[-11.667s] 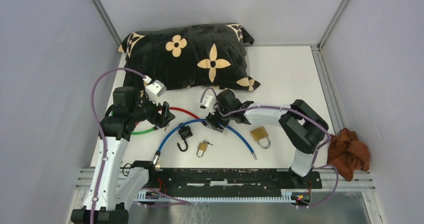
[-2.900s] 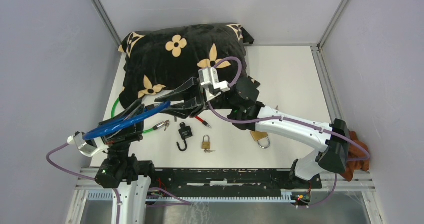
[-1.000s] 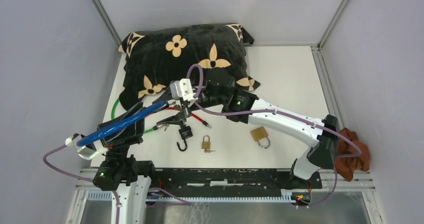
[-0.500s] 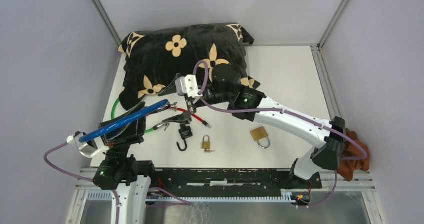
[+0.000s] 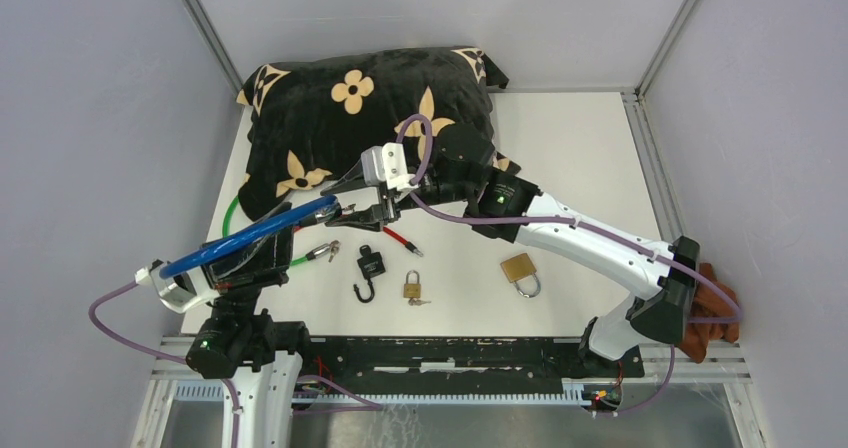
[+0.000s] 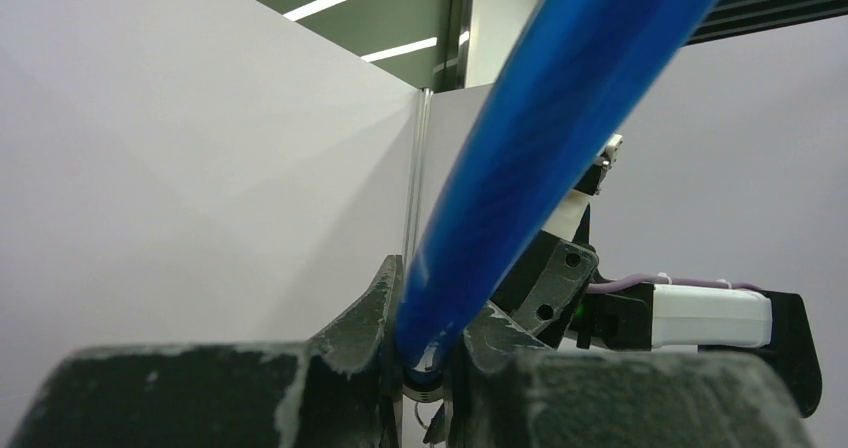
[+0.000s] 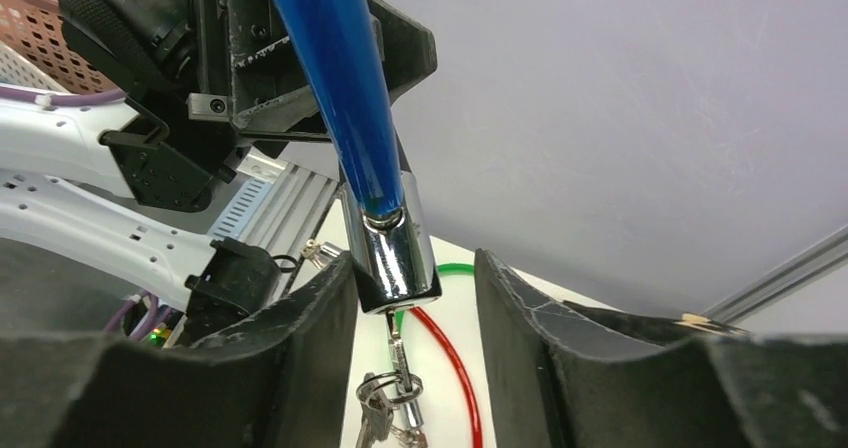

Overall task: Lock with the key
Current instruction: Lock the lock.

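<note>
The left fingers [image 6: 372,313] were clamped tight on the blue plastic-coated cable [image 6: 540,138], raised above the white bench [image 5: 580,158]. The right fingers [image 7: 318,313] stood apart either side of its chrome cylindrical lock head [image 7: 392,253], not clamping it. Small metal keys [image 7: 383,408] dangled beneath.

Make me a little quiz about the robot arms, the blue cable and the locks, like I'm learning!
1. True or false: the left gripper is shut on the blue cable.
2. What hangs from the cable's chrome end? A keys, B a sock, C a spoon.
3. How many padlocks lie on the table?
Key: 1 true; 2 A; 3 three: black padlock, small brass padlock, big brass padlock.
</note>
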{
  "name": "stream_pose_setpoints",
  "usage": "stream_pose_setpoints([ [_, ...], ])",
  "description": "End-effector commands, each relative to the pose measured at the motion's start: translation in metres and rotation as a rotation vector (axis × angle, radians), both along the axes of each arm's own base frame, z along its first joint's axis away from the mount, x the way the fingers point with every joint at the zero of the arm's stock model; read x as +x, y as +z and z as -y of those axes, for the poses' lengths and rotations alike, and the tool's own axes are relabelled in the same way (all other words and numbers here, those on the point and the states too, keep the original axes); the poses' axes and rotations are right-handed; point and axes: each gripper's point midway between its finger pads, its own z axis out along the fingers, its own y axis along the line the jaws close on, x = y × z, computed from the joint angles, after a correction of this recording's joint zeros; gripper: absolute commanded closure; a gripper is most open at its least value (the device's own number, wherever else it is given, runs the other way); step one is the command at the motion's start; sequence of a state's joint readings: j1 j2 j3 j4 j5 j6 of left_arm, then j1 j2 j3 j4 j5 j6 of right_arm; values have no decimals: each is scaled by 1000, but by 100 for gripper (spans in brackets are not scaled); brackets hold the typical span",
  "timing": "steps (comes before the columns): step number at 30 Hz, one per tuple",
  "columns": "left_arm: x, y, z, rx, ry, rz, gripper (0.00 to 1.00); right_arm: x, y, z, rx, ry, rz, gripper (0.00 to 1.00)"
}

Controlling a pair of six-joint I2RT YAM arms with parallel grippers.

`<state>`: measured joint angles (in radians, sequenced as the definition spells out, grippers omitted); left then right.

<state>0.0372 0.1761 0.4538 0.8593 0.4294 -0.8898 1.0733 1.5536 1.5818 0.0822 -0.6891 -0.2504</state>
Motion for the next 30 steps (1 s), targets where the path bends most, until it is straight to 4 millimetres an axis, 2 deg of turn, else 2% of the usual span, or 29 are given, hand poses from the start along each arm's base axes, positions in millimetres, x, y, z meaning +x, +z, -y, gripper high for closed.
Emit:
stream_pose_setpoints([
  [1, -9, 8, 1, -21, -40, 5, 98, -8, 25, -3, 61, 41, 21, 55],
  [5, -4, 4, 2, -16, -49, -22, 98, -15, 29, -4, 74, 70, 31, 78],
  [8, -1, 0, 4, -4, -53, -36, 98, -18, 31, -3, 82, 87, 34, 99],
  [11, 3, -8, 7, 7, -75, -62, 97, -23, 35, 0, 97, 107, 33, 100],
  [12, 4, -10, 8, 8, -85, -70, 94, -23, 35, 0, 101, 108, 28, 100],
  [15, 0, -15, 13, 30, -116, -59, 70, -24, 39, 1, 121, 105, 12, 100],
  [20, -1, -18, 18, 48, -150, -67, 53, -23, 44, -2, 140, 104, -3, 100],
  [21, -1, -18, 19, 47, -155, -71, 53, -23, 45, -4, 143, 107, -5, 100],
  [25, 0, -17, 17, 39, -148, -69, 58, -26, 43, -12, 136, 126, -9, 100],
  [26, 1, -17, 17, 38, -146, -70, 64, -28, 43, -14, 134, 134, -11, 100],
  [27, 0, -17, 16, 37, -143, -67, 73, -29, 42, -15, 129, 140, -12, 100],
  [28, 1, -17, 16, 38, -134, -65, 88, -30, 41, -17, 125, 144, -13, 100],
  [29, 1, -17, 15, 37, -125, -61, 96, -30, 38, -17, 116, 145, -14, 100],
  [30, 1, -16, 14, 37, -118, -56, 98, -30, 35, -17, 104, 145, -13, 100],
])
